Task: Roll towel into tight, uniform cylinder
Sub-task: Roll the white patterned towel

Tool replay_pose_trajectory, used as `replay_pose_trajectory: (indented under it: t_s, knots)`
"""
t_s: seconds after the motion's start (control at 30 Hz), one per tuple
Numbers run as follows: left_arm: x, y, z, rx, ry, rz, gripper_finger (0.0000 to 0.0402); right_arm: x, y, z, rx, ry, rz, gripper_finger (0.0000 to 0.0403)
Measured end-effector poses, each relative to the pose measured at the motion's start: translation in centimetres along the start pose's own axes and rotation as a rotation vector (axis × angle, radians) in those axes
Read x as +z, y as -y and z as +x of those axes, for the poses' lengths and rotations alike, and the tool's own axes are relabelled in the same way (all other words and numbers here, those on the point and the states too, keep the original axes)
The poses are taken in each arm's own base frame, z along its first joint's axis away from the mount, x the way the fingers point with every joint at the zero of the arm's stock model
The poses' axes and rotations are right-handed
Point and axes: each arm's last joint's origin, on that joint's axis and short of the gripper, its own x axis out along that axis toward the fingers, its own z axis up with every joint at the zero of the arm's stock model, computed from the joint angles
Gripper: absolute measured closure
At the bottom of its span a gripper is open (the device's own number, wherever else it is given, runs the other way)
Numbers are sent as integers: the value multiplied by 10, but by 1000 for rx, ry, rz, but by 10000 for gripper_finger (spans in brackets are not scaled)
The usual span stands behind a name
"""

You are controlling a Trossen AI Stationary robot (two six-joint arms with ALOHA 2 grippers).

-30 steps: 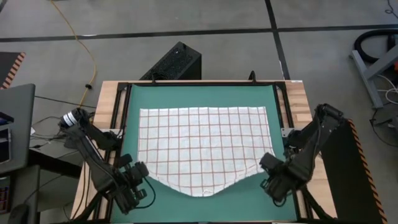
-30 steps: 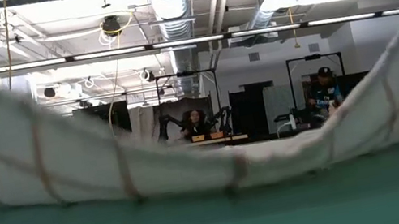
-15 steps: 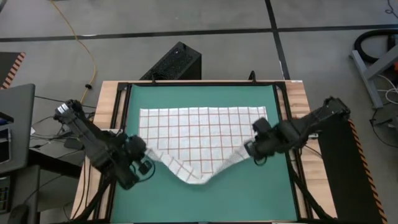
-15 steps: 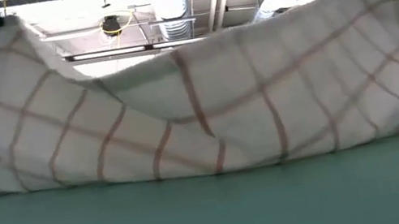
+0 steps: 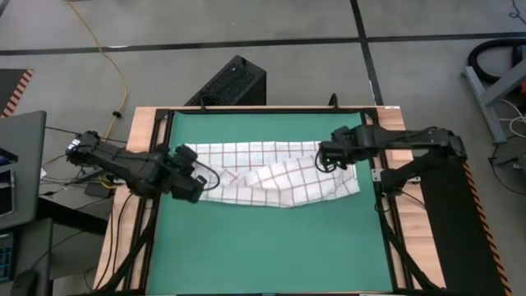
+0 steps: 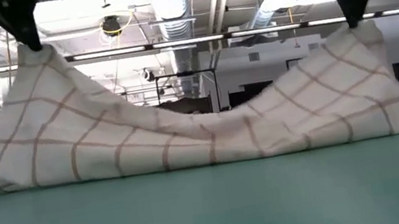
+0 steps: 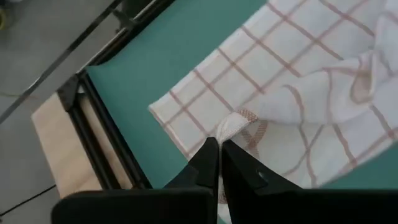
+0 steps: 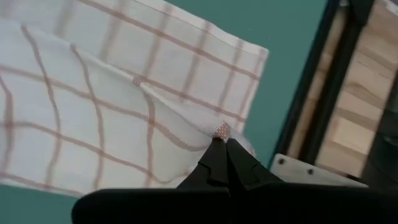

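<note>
The white towel (image 5: 275,174) with thin red-brown grid lines lies across the far half of the green mat (image 5: 263,242). Its near part is doubled back over its far part, and its far edge rests flat on the mat. My left gripper (image 5: 196,182) is shut on the towel's left lifted corner and my right gripper (image 5: 327,156) on its right lifted corner. In the low view both corners (image 6: 38,58) (image 6: 354,31) stand as raised peaks, and the cloth sags between them down to the mat. My left gripper pinches a hemmed corner (image 7: 235,123) of the towel between its two fingertips, coming slanting down from above. That corner is lifted clear and the cloth slopes down from it to the mat, slightly slack. My right gripper pinches the other hemmed corner (image 8: 221,130) between its fingertips, pointing steeply down. The corner is held up off the mat and the cloth falls away below it in a loose slope.
Black frame rails (image 5: 156,164) border the mat, with wooden table strips (image 5: 399,131) outside them. A black box (image 5: 230,82) sits on the floor beyond the far edge. A laptop (image 5: 18,164) is off to the left. Bare mat lies on the near side.
Both grippers, staying shut, have carried the towel's near corners up and toward the table's far edge, swinging inward. The near part of the towel has been lifted off the mat and folded over the far part. The far edge has stayed in place.
</note>
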Motion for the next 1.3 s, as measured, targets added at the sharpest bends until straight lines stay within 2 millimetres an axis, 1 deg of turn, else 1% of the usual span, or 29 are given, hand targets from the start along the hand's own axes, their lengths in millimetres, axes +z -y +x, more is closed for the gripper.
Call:
replay_pose_trajectory:
  t_s: [0.13, 0.33, 0.43, 0.5, 0.67, 0.97, 1.1, 1.2, 1.3]
  knots:
    - [9, -6, 12, 64, -3, 20, 401, 6, 6, 17, -68, -28, 15, 403]
    - [22, -13, 31, 109, -27, 55, 401, 20, 17, 24, -122, -14, 61, 403]
    - [27, -13, 44, 98, -40, 84, 401, 27, 22, 28, -136, -28, 70, 403]
    - [27, -13, 54, 101, -50, 108, 401, 30, 22, 31, -140, -33, 70, 403]
    - [26, -17, 73, 115, -95, 132, 401, 38, 14, 42, -160, -61, 49, 403]
    - [21, -22, 88, 142, -152, 202, 401, 50, -9, 74, -263, -147, -68, 403]
    - [14, -23, 99, 118, -207, 225, 401, 55, -14, 86, -322, -141, -83, 391]
    - [11, -21, 107, 110, -201, 224, 401, 59, -16, 94, -344, -155, -94, 380]
    - [11, -21, 111, 106, -193, 223, 401, 62, -17, 100, -359, -177, -109, 380]
